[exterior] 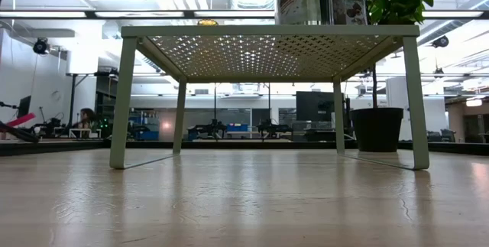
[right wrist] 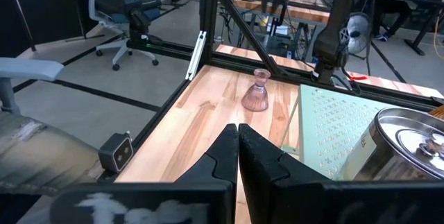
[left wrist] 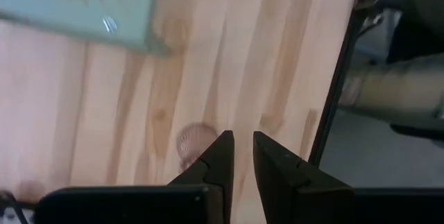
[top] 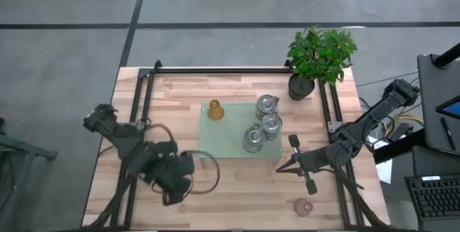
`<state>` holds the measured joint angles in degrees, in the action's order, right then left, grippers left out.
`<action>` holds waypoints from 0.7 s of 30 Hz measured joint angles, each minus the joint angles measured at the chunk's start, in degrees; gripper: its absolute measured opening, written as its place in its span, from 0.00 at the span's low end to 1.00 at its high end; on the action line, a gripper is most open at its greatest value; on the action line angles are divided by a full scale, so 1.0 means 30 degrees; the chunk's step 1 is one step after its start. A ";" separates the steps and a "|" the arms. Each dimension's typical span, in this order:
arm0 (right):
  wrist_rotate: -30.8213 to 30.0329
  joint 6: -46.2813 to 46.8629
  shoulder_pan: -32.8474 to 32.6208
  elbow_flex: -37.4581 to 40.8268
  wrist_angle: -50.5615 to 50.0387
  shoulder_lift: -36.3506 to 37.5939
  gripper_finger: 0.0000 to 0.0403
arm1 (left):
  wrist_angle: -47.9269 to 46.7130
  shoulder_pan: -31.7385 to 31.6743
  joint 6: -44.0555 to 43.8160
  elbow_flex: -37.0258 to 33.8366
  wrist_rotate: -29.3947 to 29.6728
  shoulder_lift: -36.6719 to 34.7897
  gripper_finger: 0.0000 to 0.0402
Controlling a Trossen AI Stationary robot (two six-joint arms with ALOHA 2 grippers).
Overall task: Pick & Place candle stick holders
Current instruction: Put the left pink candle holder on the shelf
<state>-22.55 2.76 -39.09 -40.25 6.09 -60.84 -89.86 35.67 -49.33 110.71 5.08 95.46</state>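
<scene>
High view: potted plant (top: 319, 56) beside tray (top: 223, 137) | left gripper (top: 179, 175) slightly parted, empty | right gripper (top: 279, 168) clenched

Grey floor (top: 65, 2), office chairs (right wrist: 132, 9), bright ceiling lights.

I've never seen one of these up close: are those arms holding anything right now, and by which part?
Nothing is held. The left gripper shows a narrow empty gap between its fingers; the right gripper is shut on nothing.
</scene>
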 joint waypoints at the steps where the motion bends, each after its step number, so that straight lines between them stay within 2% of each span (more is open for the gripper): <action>1: 0.0001 0.0000 0.0001 0.0000 0.0007 0.0000 0.02 | 0.0016 0.0397 -0.0444 -0.0378 0.0036 0.0000 0.13; 6: 0.0000 0.0029 0.0002 0.0000 0.0009 0.0000 0.02 | 0.0631 0.1742 -0.2339 -0.2711 0.0131 0.0000 0.13; 9: 0.0000 0.0044 0.0001 0.0000 0.0015 0.0000 0.02 | 0.0708 0.1969 -0.4045 -0.4155 -0.0473 0.0000 0.13; 18: -0.0028 0.0029 0.0050 0.0000 0.0022 0.0000 0.02 | 0.4761 0.2501 -0.4319 -0.7721 -0.1418 -0.0015 0.13; 21: -0.0028 0.0015 0.0051 0.0000 0.0022 0.0000 0.02 | 0.4769 0.2660 -0.4544 -0.8463 -0.1616 -0.0035 0.14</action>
<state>-22.63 2.81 -38.94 -40.25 6.15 -60.84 -75.55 43.65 -62.96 85.32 0.23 95.36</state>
